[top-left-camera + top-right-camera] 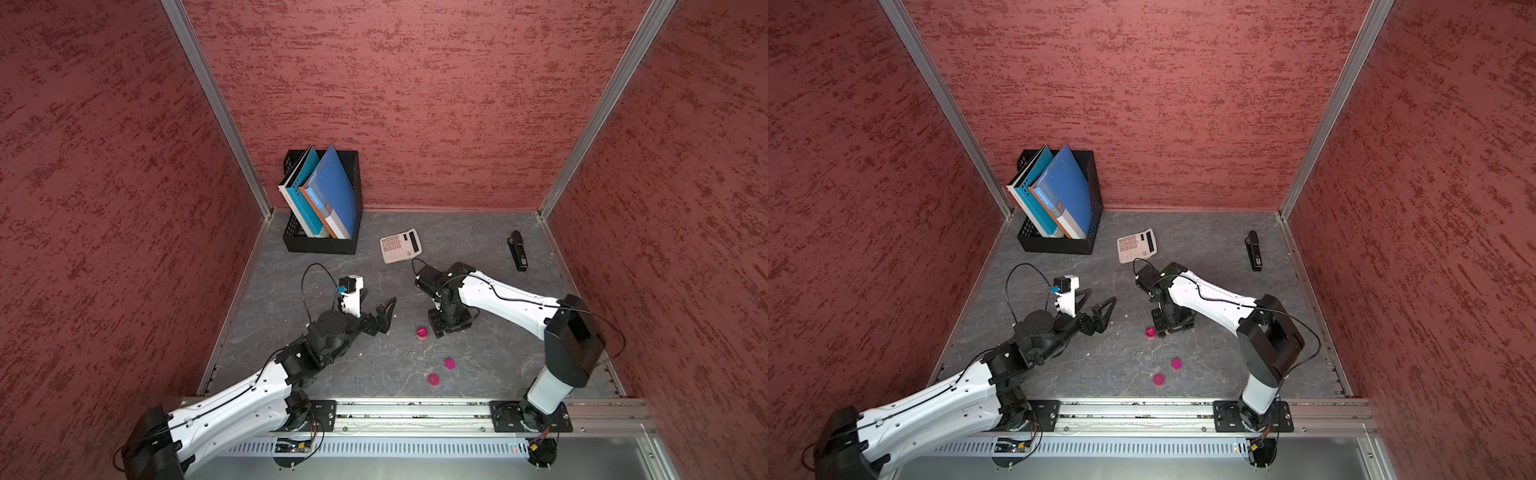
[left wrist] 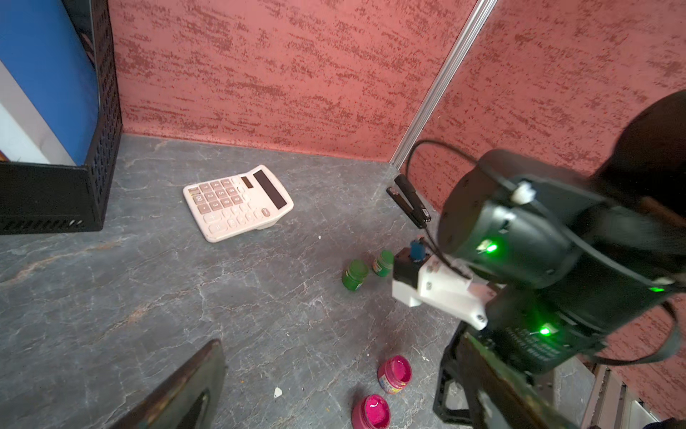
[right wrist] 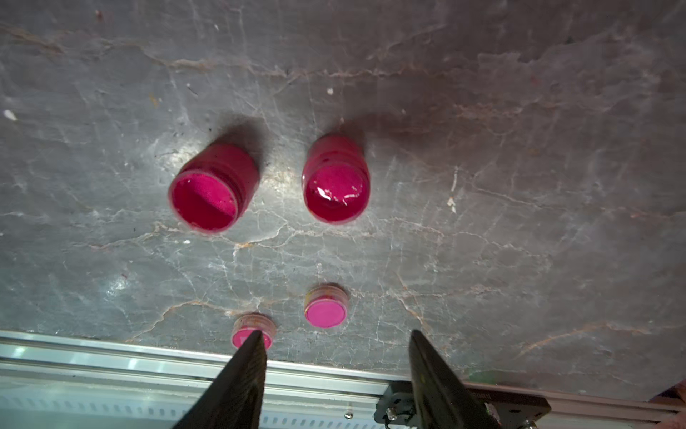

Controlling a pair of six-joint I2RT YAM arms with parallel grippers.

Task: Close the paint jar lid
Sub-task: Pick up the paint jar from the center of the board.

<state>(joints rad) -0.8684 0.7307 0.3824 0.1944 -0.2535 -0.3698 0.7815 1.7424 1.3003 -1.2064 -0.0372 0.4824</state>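
- left claw (image 1: 378, 297) gaping wide, holding nothing
- right claw (image 3: 335, 333) half open, empty too, just beside open pink jars (image 3: 208, 197)
- green jars (image 2: 355, 274), calculator (image 1: 400, 245), stapler (image 1: 517, 251) sit farther back

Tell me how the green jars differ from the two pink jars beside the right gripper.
The green jars are capped; the pink jars stand open, wet paint showing. The green jars sit nearer the calculator than the pink jars. All four stand upright on the table.
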